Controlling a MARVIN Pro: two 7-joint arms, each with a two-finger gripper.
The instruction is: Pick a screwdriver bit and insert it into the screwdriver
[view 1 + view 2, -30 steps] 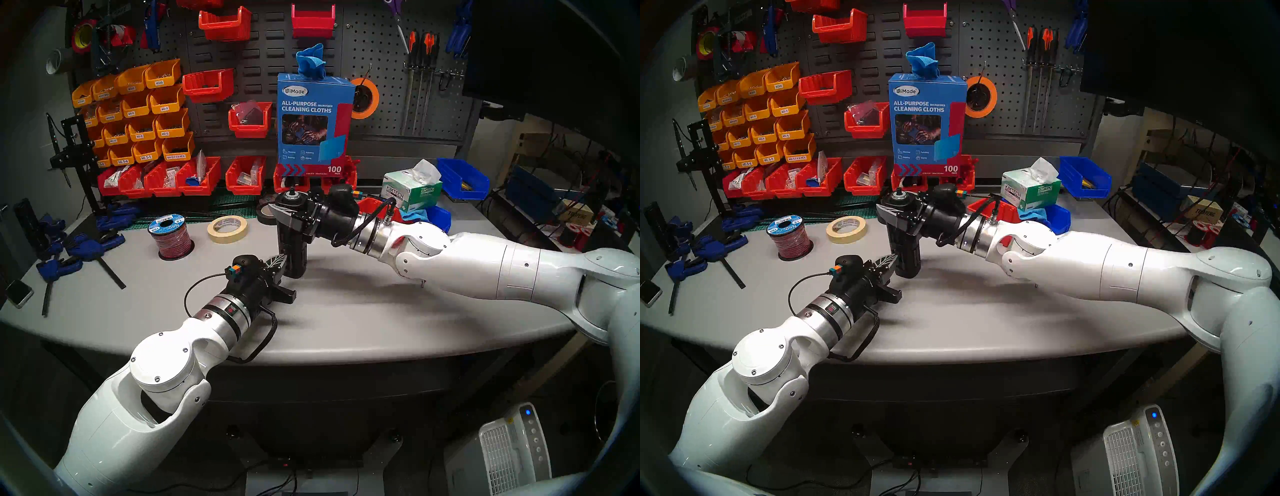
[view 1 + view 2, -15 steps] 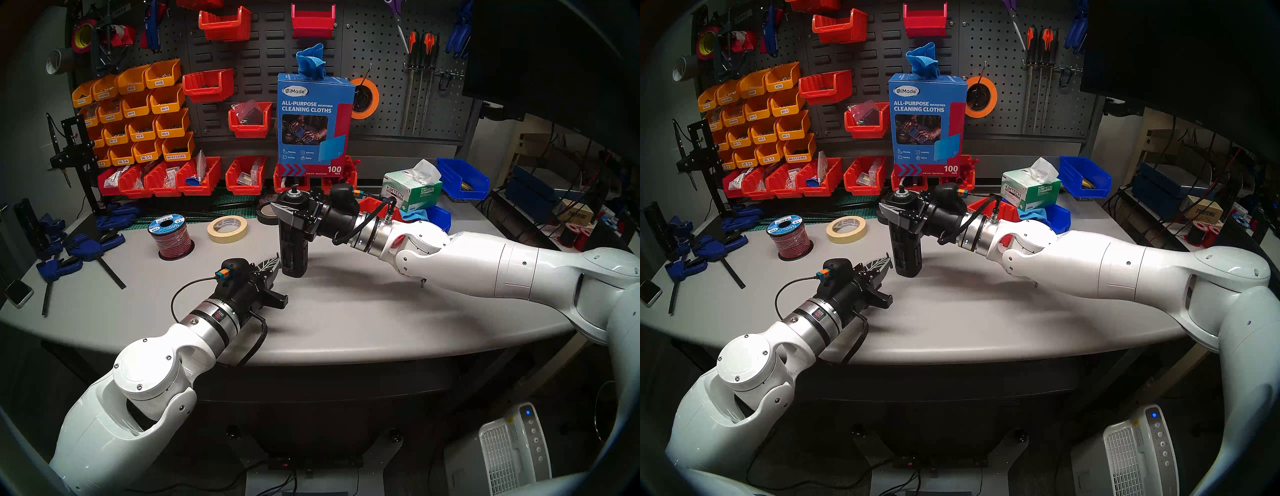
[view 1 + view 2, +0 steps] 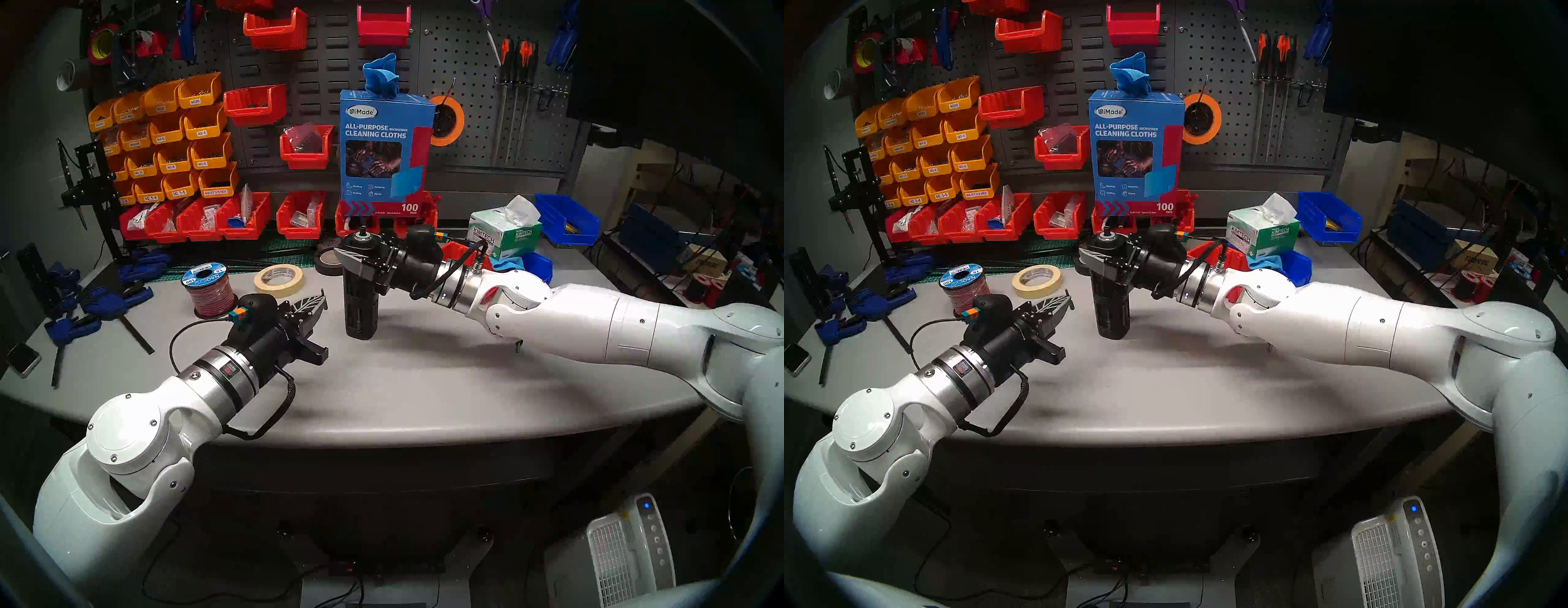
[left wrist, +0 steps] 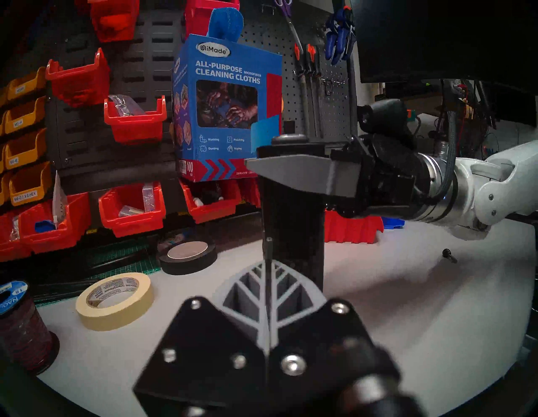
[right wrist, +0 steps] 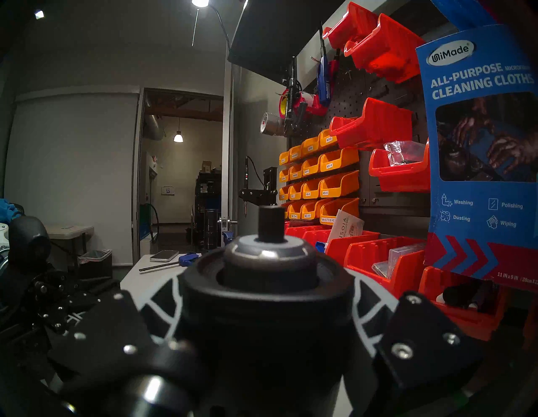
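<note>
The screwdriver is a thick black column that stands upright on the grey table. My right gripper is shut on its upper part, just below the silver ring. In the right wrist view the ring and a short black stub on top show between my fingers. My left gripper is shut on the screwdriver bit, a thin dark rod that sticks out past the fingertips. It hovers above the table, a short way left of the screwdriver and apart from it.
A masking tape roll, a red wire spool and a black tape roll lie left of and behind the screwdriver. A small black-knobbed pin lies under my right forearm. Red bins and a blue cloth box line the back.
My left gripper has drawn back to the left from the screwdriver's lower half and risen a little, staying shut. The right gripper and screwdriver have barely moved.
</note>
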